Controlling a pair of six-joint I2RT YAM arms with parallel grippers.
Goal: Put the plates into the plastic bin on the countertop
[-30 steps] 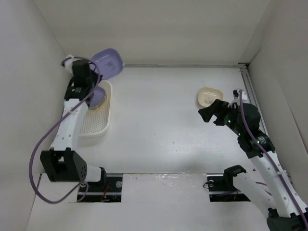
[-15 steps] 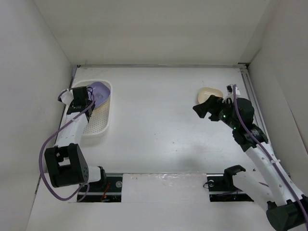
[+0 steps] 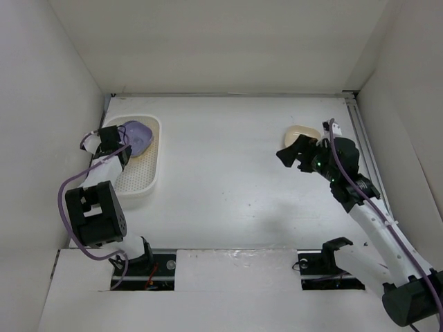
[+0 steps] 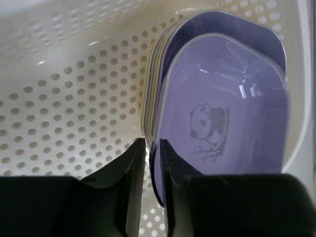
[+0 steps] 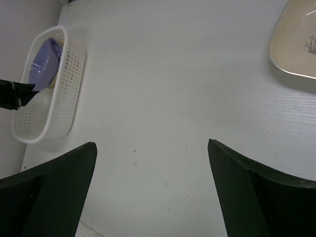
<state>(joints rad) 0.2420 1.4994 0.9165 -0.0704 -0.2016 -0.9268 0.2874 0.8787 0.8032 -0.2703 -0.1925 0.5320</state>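
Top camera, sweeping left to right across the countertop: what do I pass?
In order: left gripper → lavender plate, which sits in the plastic bin → bare countertop → cream plate.

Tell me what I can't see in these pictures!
Left wrist view: the front lavender plate hides most of the stacked plates behind; number unclear.
Top view: the right claw covers part of the cream plate.
Right wrist view: picture edge cuts off the cream plate.
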